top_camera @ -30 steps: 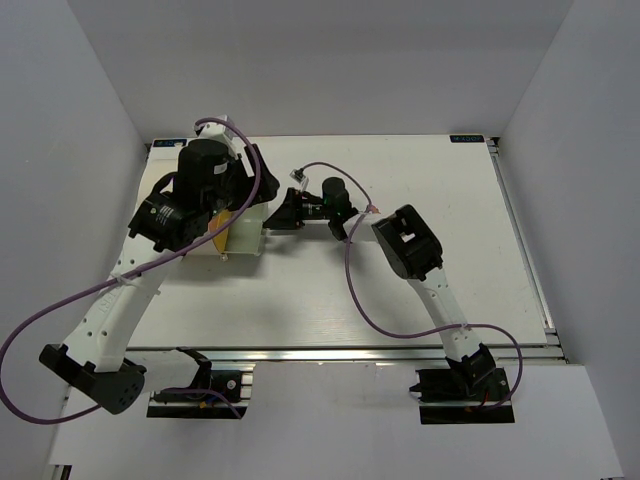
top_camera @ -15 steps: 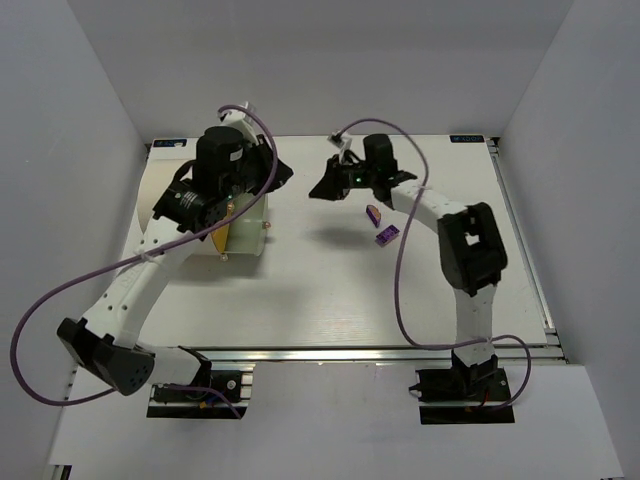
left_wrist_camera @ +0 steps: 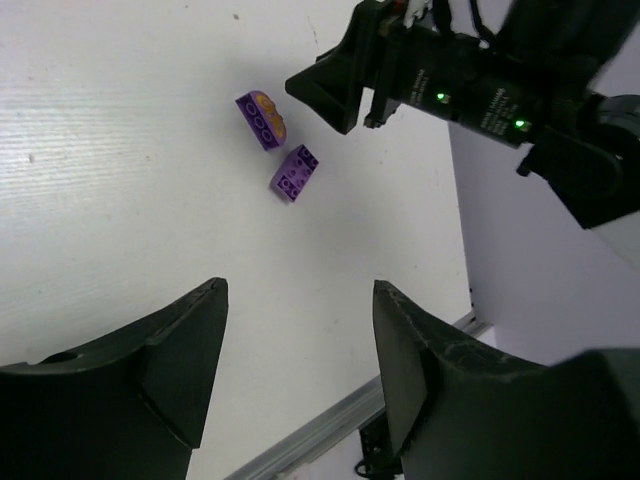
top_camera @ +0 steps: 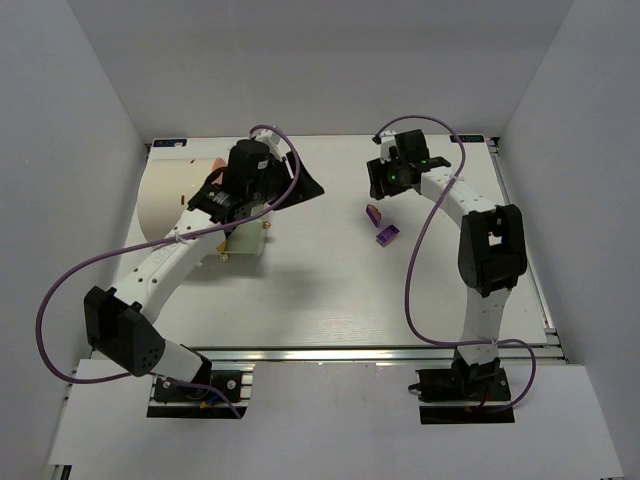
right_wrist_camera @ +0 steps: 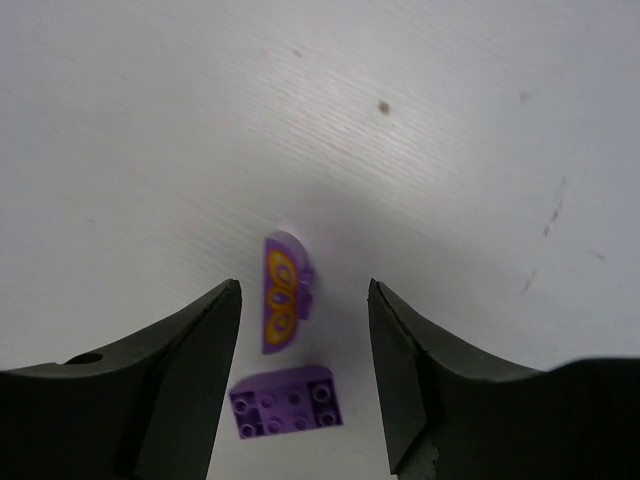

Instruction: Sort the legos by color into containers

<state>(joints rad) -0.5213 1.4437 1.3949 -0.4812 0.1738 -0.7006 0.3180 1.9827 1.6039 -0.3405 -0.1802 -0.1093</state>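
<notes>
Two purple legos lie on the table right of centre. One [top_camera: 373, 213] stands on its side and shows orange inside; it also shows in the right wrist view [right_wrist_camera: 281, 295] and in the left wrist view [left_wrist_camera: 262, 118]. The other [top_camera: 387, 235] lies flat, studs up [right_wrist_camera: 288, 402] [left_wrist_camera: 295, 172]. My right gripper [top_camera: 381, 188] [right_wrist_camera: 303, 290] is open and empty just behind them. My left gripper [top_camera: 305, 188] [left_wrist_camera: 300, 290] is open and empty, left of the bricks. The cream-white drum [top_camera: 175, 195] lies at the far left, its face mostly hidden by my left arm. No green legos show.
A pale green open container sits beside the drum under my left arm. Purple cables loop from both arms over the table. White walls close in the table at the back and sides. A metal rail [top_camera: 350, 352] runs along the near edge.
My left gripper swung right, away from the drum. My right gripper moved from table centre to the back right, and the two purple legos came into view on the table.
</notes>
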